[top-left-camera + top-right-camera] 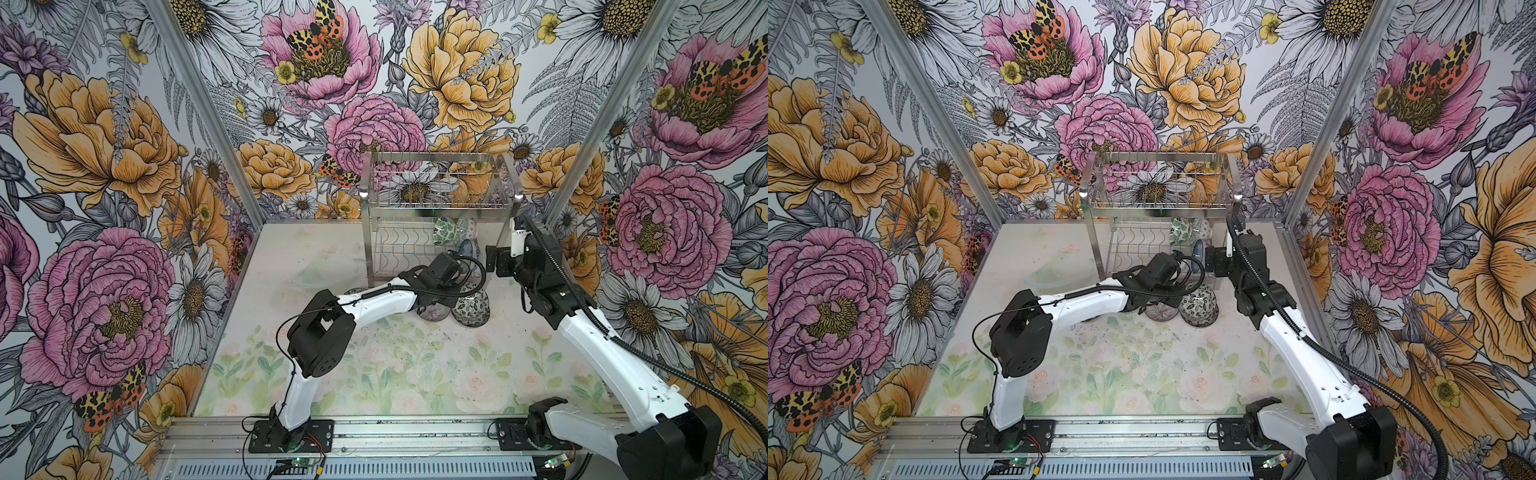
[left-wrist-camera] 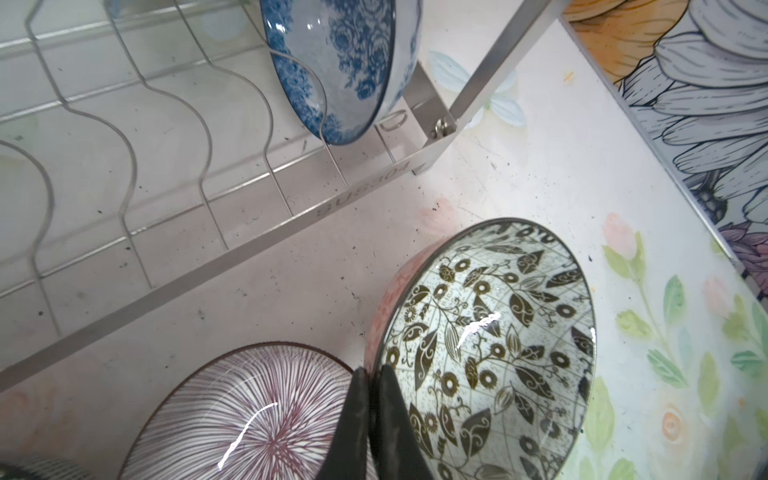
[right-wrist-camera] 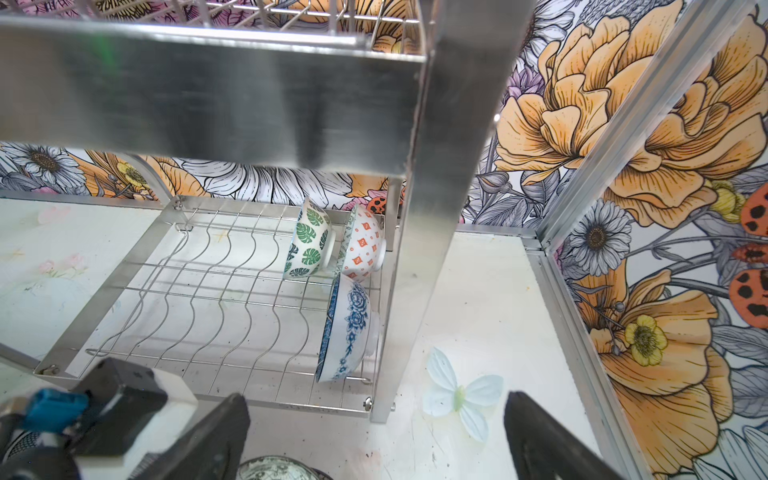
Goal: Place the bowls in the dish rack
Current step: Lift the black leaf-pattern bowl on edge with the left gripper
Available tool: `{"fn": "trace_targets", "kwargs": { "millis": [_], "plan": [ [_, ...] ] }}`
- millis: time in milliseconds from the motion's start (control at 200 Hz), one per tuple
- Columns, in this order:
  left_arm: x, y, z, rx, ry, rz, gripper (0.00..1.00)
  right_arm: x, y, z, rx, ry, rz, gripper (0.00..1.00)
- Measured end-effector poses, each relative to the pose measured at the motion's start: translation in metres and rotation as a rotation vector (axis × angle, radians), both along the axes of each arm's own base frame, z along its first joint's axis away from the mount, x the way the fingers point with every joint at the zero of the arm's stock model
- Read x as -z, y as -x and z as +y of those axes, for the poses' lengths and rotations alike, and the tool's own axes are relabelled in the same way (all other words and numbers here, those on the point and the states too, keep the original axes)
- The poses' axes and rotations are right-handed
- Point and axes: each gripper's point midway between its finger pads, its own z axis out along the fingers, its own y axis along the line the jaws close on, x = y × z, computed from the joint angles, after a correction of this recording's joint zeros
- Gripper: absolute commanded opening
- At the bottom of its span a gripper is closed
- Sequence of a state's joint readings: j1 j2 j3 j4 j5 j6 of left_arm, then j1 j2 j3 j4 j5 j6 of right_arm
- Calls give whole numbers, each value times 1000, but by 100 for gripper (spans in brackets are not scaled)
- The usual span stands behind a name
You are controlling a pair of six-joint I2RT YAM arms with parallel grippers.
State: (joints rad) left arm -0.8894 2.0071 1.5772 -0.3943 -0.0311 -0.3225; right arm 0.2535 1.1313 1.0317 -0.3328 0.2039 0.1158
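A pink-line bowl (image 2: 257,415) sits mouth up on the table (image 1: 374,374), just in front of the rack (image 1: 440,199). Just beside it, the left gripper (image 2: 372,370) is pinched tight on the rim of a black-and-white bowl (image 2: 490,345), one finger inside and one outside. That bowl is tipped up on its side with its mouth turned back toward the arm. The rack's low front rail lies between it and the wavy dividers.

In the lower tier's right end, three bowls stand on edge: a leaf bowl (image 3: 309,245) and an orange-diamond bowl (image 3: 363,245) at the back, and a blue bowl (image 3: 349,332) in front. Their mouths face along the rack toward its bare left slots, their feet toward the right end.

The right gripper (image 3: 376,397) hangs with its jaws wide apart and nothing between them, near the rack's right front post.
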Motion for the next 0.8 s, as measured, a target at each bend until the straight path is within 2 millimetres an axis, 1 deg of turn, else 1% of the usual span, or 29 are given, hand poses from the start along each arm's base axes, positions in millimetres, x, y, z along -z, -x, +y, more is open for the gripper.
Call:
{"fn": "trace_targets", "kwargs": {
  "millis": [125, 235, 345, 545, 681, 741, 801],
  "plan": [
    [-17, -3, 4, -8, 32, -25, 0, 0, 0, 0, 0, 0, 0, 97],
    [-27, -3, 4, -7, 59, -45, 0, 0, 0, 0, 0, 0, 1, 98],
    [-31, -1, 2, 3, 78, -47, 0, 0, 0, 0, 0, 0, 0, 98],
    [-33, 0, 1, 12, 89, -44, 0, -1, 0, -3, 7, 0, -1, 98],
    [-36, 0, 11, 2, 90, -47, 0, -4, 1, -3, 6, -1, -4, 99],
    [-40, 0, 20, -11, 93, -52, 0, -6, 1, -2, 2, -4, -9, 99],
    [-47, -1, 33, -31, 97, -61, 0, -8, 1, -1, -5, -8, -12, 99]
  ]
}}
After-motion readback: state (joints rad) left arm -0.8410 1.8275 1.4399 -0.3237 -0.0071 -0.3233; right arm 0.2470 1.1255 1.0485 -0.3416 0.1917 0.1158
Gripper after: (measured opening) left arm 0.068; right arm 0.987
